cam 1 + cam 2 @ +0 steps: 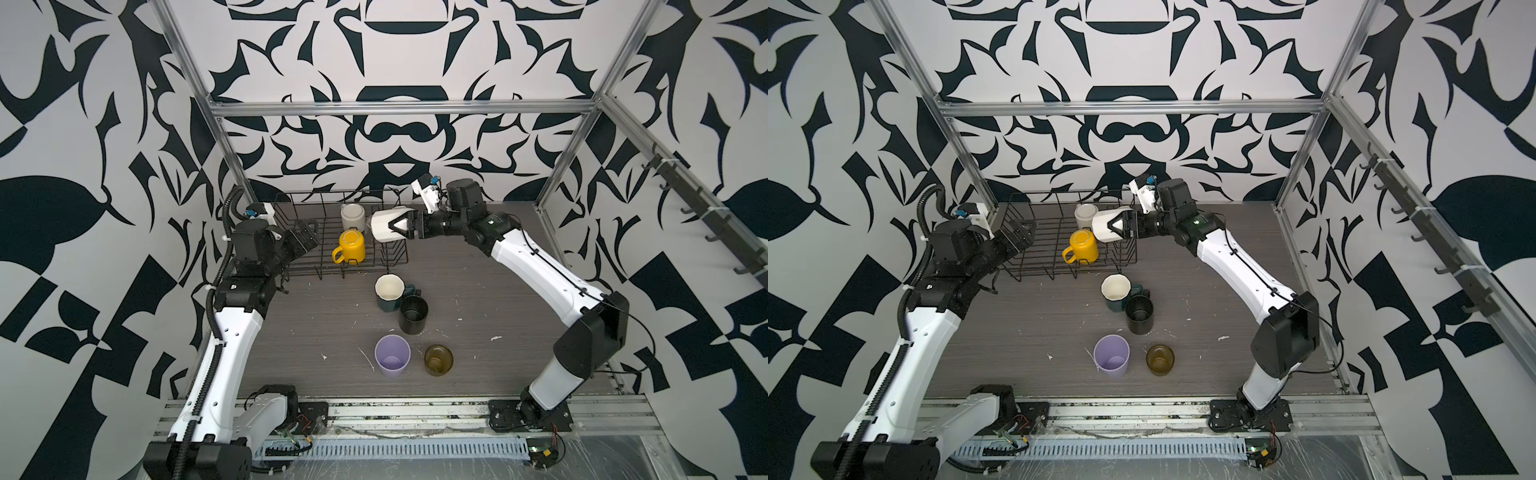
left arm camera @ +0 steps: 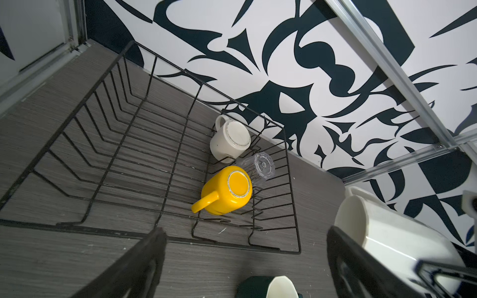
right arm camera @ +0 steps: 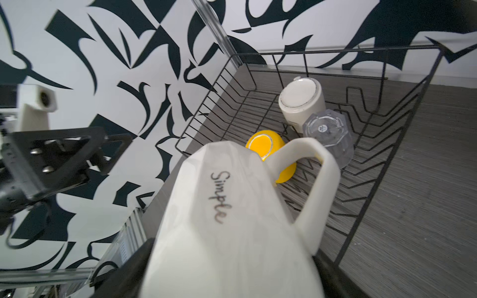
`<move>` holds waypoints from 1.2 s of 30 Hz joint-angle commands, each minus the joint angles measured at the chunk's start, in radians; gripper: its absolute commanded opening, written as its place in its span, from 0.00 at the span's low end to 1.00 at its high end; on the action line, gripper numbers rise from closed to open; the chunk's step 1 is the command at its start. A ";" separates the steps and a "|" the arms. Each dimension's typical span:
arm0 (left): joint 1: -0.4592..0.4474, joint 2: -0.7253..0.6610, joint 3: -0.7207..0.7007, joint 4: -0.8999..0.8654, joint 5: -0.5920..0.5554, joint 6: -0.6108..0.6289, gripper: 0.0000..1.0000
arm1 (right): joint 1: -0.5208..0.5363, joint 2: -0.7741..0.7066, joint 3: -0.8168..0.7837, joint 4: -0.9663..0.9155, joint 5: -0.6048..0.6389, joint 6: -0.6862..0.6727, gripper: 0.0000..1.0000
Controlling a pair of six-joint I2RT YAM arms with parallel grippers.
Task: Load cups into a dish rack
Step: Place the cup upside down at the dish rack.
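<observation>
The dark grey wood-grain tabletop (image 1: 291,332) carries, at its far edge near the wall, a black wire dish rack (image 1: 328,237) that stands flat on it. In front of the rack stand a dark-green faceted mug (image 1: 385,304) with a cream inside and a black mug (image 1: 413,314), close against each other. Nearer to the front edge, a lilac tumbler (image 1: 392,356) and an amber-brown glass (image 1: 438,360) stand upright, side by side but apart. Small white flecks (image 1: 496,338) are scattered on the surface.

A grey wood-grain worktop (image 1: 316,324) – flecked with white specks – sits inside an aluminium frame (image 1: 399,108). Black-and-white patterned walls (image 1: 399,62) close it in on three sides; a rail of dark hooks (image 1: 704,205) runs along one, and a slotted cable duct (image 1: 395,449) lies at the near edge.
</observation>
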State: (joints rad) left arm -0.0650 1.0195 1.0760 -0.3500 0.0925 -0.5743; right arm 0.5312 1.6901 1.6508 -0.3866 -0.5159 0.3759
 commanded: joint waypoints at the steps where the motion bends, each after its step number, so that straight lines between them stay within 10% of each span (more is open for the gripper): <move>1: 0.007 -0.035 -0.023 -0.035 -0.046 0.044 0.99 | 0.011 -0.010 0.091 0.013 0.063 -0.072 0.00; 36: 0.029 -0.170 -0.117 -0.061 -0.143 0.112 0.99 | 0.141 0.418 0.620 -0.384 0.470 -0.337 0.00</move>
State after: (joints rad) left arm -0.0429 0.8646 0.9859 -0.3908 -0.0395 -0.4732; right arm 0.6640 2.1391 2.1860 -0.8036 -0.0765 0.0692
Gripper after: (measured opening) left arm 0.993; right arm 0.829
